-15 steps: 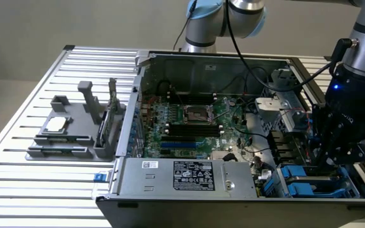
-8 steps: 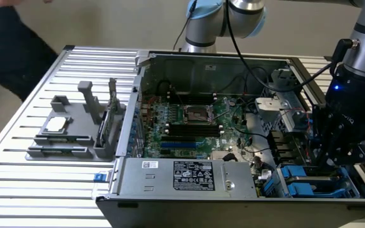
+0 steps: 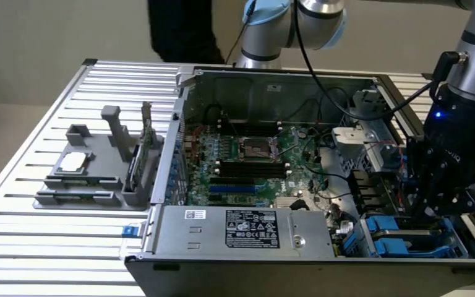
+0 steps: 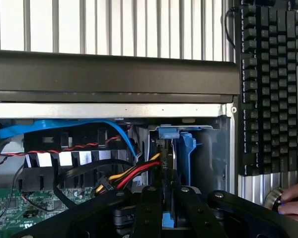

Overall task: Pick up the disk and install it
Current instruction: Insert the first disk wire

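My gripper (image 3: 425,210) hangs low inside the open computer case (image 3: 180,124), at the exterior view's right, just above the blue drive bay (image 3: 402,240) in the case's front corner. In the wrist view the two black fingers (image 4: 148,208) stand close together around a thin upright slab seen edge-on, the disk (image 4: 167,218), with its blue carrier edge showing between them. My gripper (image 4: 167,191) is shut on it. The disk's upper end reaches into the bay beside a blue plastic rail (image 4: 186,148). Its label is hidden.
Red, yellow and black cables (image 4: 134,176) and a blue ribbon cable (image 4: 64,126) run close beside the bay. A grey power-supply box (image 3: 246,229) and motherboard (image 3: 246,161) lie in the case. A keyboard (image 4: 268,84) and a person's hand (image 4: 294,202) are outside the case wall.
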Available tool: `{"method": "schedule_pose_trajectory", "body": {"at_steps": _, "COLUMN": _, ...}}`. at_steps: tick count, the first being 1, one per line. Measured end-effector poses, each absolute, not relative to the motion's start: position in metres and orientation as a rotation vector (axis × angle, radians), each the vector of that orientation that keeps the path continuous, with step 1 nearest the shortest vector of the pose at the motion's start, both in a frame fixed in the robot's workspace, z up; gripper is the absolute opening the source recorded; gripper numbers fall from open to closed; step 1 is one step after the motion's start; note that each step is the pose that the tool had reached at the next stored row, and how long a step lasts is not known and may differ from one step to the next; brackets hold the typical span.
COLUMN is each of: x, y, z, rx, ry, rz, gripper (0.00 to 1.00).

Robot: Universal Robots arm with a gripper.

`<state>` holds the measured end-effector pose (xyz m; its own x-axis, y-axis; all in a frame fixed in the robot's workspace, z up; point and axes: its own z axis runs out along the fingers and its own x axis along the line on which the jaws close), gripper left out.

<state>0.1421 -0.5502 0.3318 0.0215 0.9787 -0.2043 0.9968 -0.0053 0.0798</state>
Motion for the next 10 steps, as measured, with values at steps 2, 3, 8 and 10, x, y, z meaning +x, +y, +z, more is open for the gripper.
{"method": "schedule_pose_trajectory", "body": {"at_steps": 2, "x": 0.1422, "y": -0.5503, "z": 0.3318, "rx": 2.092, "ry": 2.064, "rz": -0.132, "gripper": 0.16}}
{"method": "schedule_pose_trajectory", "body": {"at_steps": 3, "x": 0.1422, "y": -0.5503, "z": 0.3317, "rx": 2.092, "ry": 2.065, "rz": -0.131, "gripper": 0.16}}
{"method": "schedule_pose_trajectory", "body": {"at_steps": 8, "x": 0.1423, "y": -0.5504, "z": 0.3319, "rx": 2.096, "ry": 2.069, "rz": -0.125, "gripper": 0.16}}
{"method": "schedule_pose_trajectory", "body": {"at_steps": 10, "x": 0.1423, "y": -0.5504, "z": 0.3329, "rx": 2.098, "ry": 2.071, "rz": -0.123, "gripper": 0.18}}
